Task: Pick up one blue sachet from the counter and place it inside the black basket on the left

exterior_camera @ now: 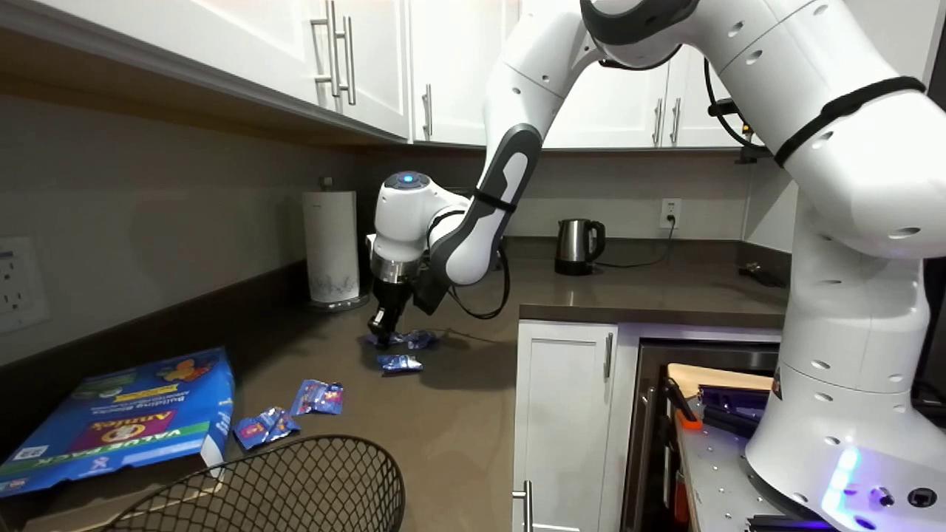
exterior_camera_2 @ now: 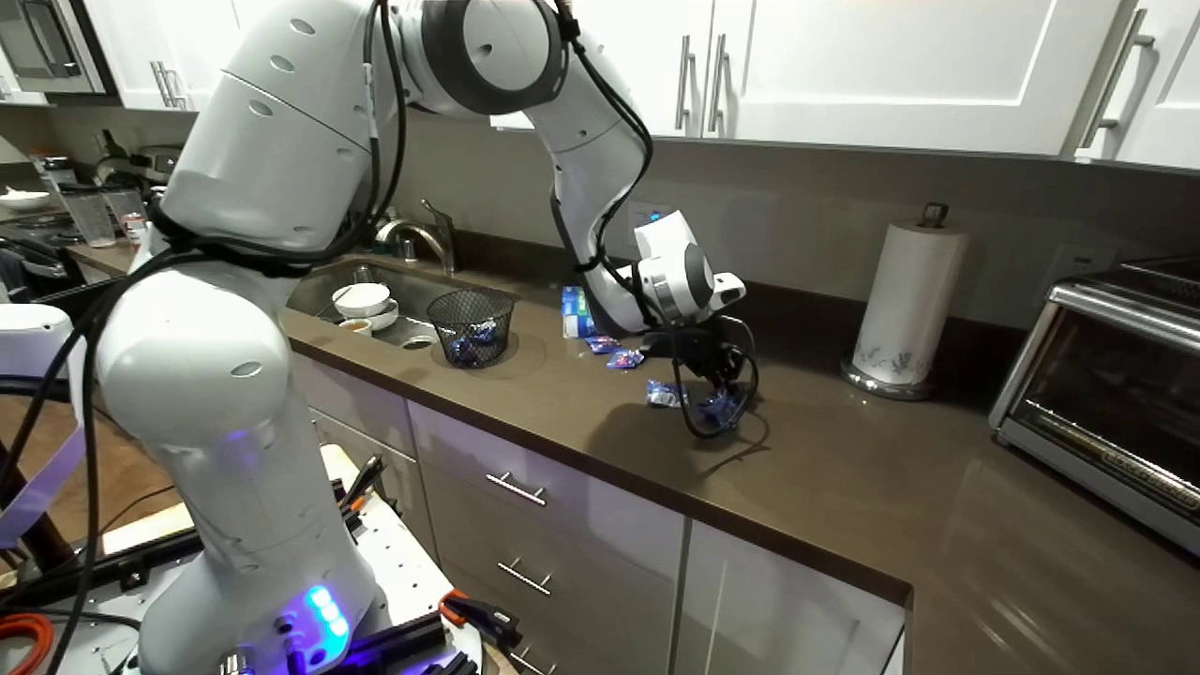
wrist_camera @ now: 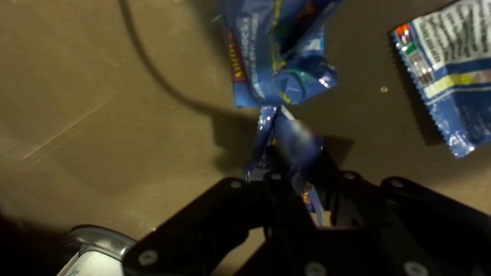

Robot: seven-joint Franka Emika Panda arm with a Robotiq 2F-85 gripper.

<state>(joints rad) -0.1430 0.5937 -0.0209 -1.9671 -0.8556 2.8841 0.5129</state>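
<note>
My gripper [wrist_camera: 299,163] points down at the counter [exterior_camera: 451,428], its fingers close together around a crumpled blue sachet [wrist_camera: 264,128] that bulges out on both sides. In an exterior view the fingertips [exterior_camera: 382,340] are at counter level; the sachet is mostly hidden there. Another blue sachet [wrist_camera: 261,57] lies just ahead of the fingers, and one [wrist_camera: 456,84] lies to the right. More sachets [exterior_camera: 318,397] [exterior_camera: 266,427] lie nearer the black basket [exterior_camera: 325,480], which is cut off at the bottom edge. In an exterior view the basket [exterior_camera_2: 472,328] stands by the sink with blue sachets inside.
The large flat blue box [exterior_camera: 133,414] lies against the wall beside the basket. A paper towel roll [exterior_camera: 332,244] stands behind the gripper. A toaster oven [exterior_camera_2: 1116,394], a kettle [exterior_camera: 576,244] and the sink [exterior_camera_2: 323,286] are farther away. Upper cabinets [exterior_camera_2: 872,66] hang overhead.
</note>
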